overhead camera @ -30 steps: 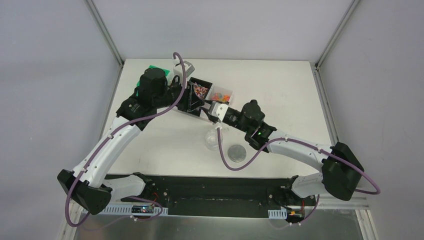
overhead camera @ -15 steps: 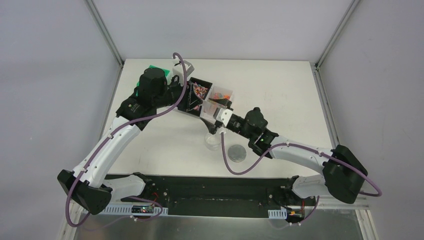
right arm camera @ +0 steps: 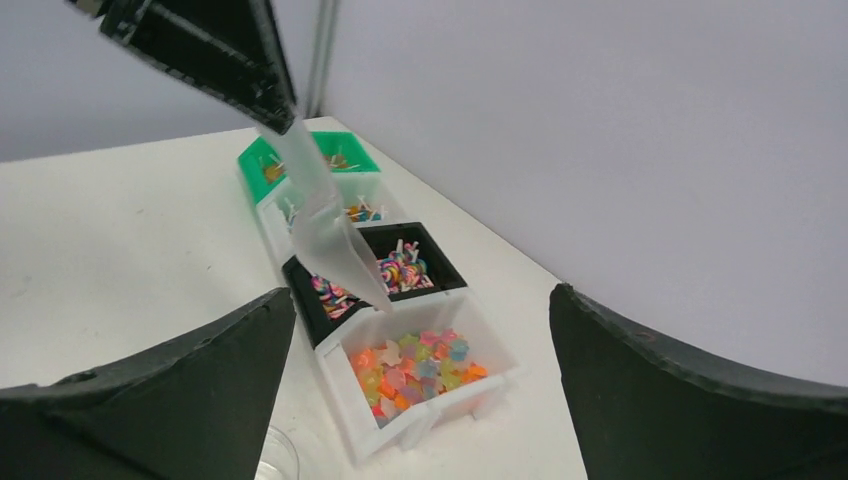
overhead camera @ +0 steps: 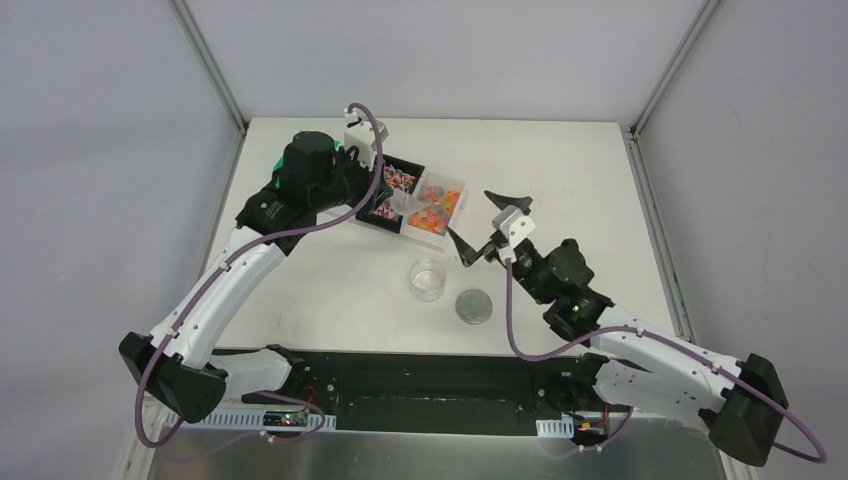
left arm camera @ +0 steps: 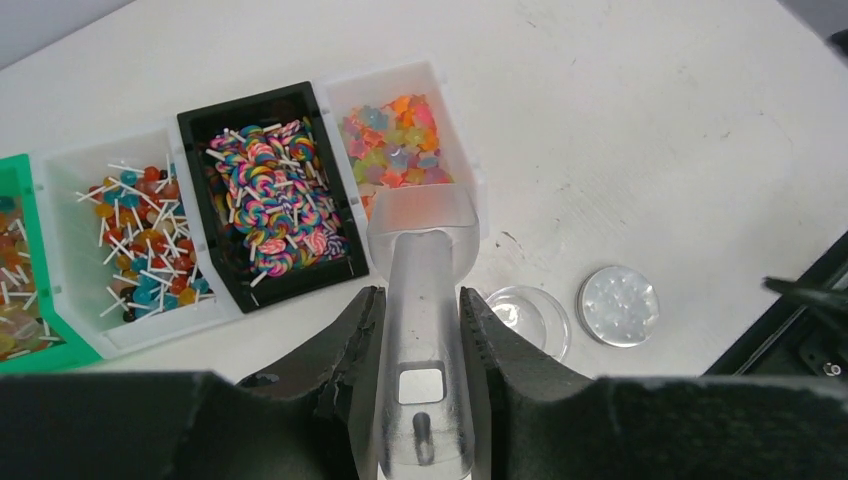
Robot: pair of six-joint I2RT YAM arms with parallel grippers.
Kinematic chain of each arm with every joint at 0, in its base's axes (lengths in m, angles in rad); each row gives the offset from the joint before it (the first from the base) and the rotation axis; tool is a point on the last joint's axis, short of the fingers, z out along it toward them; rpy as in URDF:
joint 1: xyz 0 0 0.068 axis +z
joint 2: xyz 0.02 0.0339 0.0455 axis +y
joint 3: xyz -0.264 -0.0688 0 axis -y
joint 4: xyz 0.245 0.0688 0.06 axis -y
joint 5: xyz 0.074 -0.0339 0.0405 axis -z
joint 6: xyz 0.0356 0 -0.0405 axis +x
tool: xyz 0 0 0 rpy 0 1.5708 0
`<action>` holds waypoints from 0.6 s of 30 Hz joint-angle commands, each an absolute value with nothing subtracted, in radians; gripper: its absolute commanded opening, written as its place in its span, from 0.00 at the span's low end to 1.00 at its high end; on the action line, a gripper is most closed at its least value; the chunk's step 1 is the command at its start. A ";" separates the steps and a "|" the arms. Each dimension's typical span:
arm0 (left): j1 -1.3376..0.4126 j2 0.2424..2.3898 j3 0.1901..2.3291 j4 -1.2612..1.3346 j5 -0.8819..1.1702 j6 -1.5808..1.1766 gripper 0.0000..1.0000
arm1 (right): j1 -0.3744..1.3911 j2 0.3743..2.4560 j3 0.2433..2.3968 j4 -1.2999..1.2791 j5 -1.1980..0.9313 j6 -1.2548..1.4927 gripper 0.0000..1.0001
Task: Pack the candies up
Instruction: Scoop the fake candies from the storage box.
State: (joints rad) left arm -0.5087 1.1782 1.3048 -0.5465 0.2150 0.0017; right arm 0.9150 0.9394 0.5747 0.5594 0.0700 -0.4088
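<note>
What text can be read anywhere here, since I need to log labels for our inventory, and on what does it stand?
None: no word, number or brand is readable in any view.
The bins, the candies, the scoop, the clear jar and the round lid show no print.
The circuit board at the near edge: any marking is too small to read.
</note>
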 commanded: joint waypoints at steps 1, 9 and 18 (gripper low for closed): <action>-0.505 1.233 1.344 -0.512 0.175 0.030 0.00 | 0.913 0.855 0.582 0.450 0.318 -0.271 1.00; -0.510 1.331 1.326 -0.458 0.195 0.002 0.00 | 0.913 0.822 0.646 0.315 0.424 -0.159 1.00; -0.552 1.389 1.306 -0.424 0.116 0.011 0.00 | 0.911 0.761 0.648 0.256 0.561 -0.114 1.00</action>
